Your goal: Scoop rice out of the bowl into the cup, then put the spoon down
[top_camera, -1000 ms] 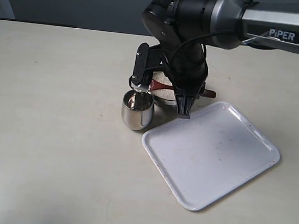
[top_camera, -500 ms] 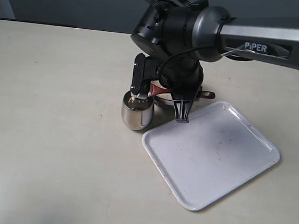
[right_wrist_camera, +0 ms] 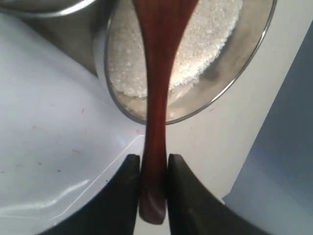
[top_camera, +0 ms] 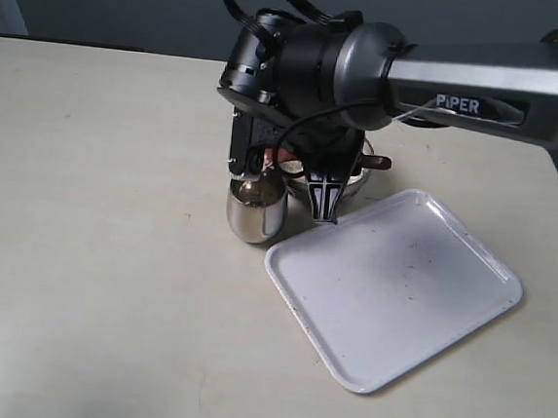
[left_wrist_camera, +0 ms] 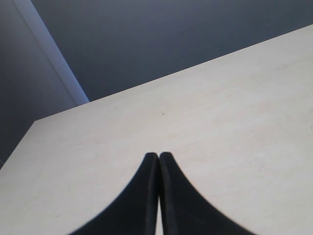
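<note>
My right gripper [right_wrist_camera: 154,162] is shut on the slim handle of the dark reddish-brown wooden spoon [right_wrist_camera: 157,93]. The handle runs over the steel bowl [right_wrist_camera: 234,84], which holds white rice [right_wrist_camera: 211,35]; the spoon's oval end is out of the right wrist view. In the exterior view the right arm [top_camera: 311,65] hangs over the bowl [top_camera: 358,182] and hides most of it. The small rounded steel cup [top_camera: 256,213] stands just left of the bowl, under the gripper's left side. The left gripper [left_wrist_camera: 158,155] is shut and empty over bare table.
A white rectangular tray [top_camera: 399,288] lies right in front of the bowl and cup, its near corner almost touching them; the same tray [right_wrist_camera: 44,147] shows in the right wrist view. The cream table [top_camera: 90,251] spreads to the left.
The right arm has shifted left and turned at the wrist, carrying the spoon from over the bowl toward the cup. It now hides less of the bowl.
</note>
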Robot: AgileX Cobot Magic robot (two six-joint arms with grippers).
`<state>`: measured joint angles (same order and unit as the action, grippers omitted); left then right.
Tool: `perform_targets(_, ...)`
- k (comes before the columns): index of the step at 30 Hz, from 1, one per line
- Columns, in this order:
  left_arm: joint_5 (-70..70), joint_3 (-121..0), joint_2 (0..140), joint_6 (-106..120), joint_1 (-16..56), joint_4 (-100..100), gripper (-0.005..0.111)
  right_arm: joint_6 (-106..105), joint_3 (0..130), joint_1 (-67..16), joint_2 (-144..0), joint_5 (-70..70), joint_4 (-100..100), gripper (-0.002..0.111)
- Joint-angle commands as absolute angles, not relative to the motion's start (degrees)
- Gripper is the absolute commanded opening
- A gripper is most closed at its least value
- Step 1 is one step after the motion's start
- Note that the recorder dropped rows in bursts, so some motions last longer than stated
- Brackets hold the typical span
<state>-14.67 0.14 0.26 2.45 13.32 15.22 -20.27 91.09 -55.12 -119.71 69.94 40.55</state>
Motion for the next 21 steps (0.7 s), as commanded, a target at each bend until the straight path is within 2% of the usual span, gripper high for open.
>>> perform_targets(1,-14.2,0.0,0.0,2.0,13.7,15.1,0.001,-19.0,90.4,-55.8,-119.5,70.0,41.5,-0.001)
perform_targets(21,-14.2,0.0,0.0,2.0,13.7,15.1,0.001,-11.8,87.0,-59.4,-119.5,70.0,50.9,-0.001)
